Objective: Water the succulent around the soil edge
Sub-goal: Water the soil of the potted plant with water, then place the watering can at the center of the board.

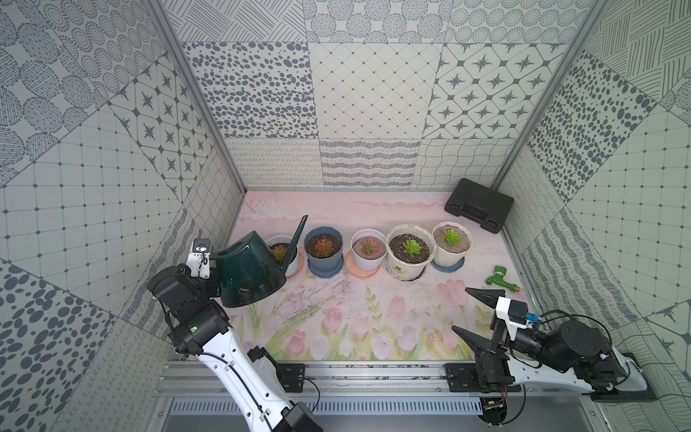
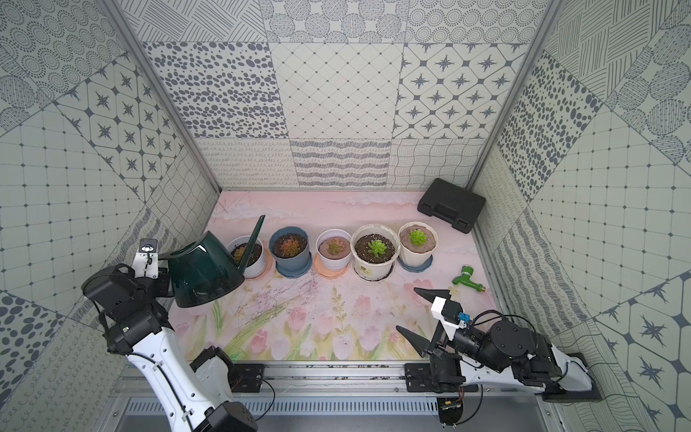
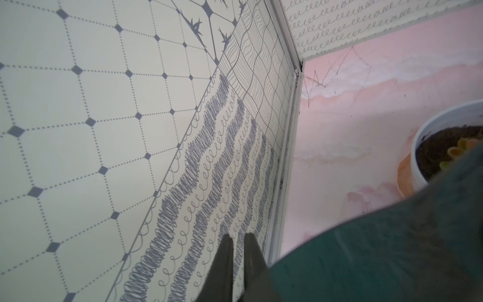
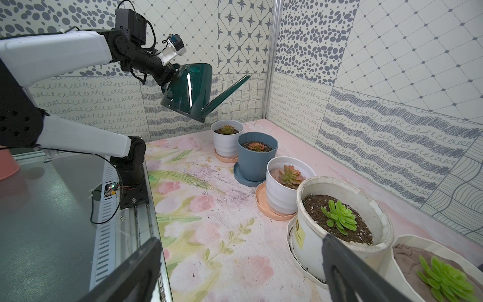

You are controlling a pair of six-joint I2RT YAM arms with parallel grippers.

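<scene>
The left end effector (image 3: 238, 236), pressed together on the back of the stiff, slick watering can (image 1: 250, 269), holds it aloft close to the succulent (image 1: 451, 236), which sits far from the spread, empty right end effector (image 1: 460, 309); its rosette looks fragile, so pour gently at the soil edge (image 1: 440, 242).

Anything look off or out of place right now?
The watering can, held in the left tool, hangs tilted spout-up near the leftmost pot, at the same end of the row as the succulent. Dark soil crumbs are scattered on the mat.
</scene>
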